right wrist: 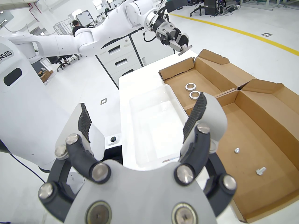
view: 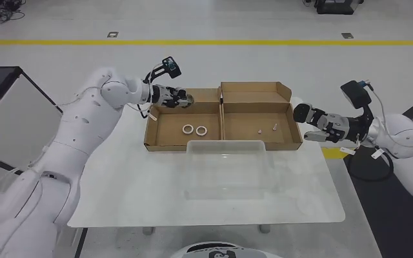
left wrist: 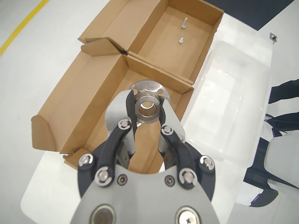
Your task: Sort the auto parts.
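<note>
A white counter [view: 129,193] is occupied by a clear bin [view: 226,143] and, touching its far side, 2 open cardboard boxes: the left box [view: 168,129] and the right box [view: 248,122]. The left hand [view: 184,99] is held over the left box, clamped on a flanged metal bushing [left wrist: 146,109]. The right hand [right wrist: 142,104] is positioned beside the right box, spread wide and holding nothing. 2 rings [view: 188,128] are contained in the left box. 1 bolt [view: 273,127] and 1 nut [view: 259,131] are contained in the right box.
</note>
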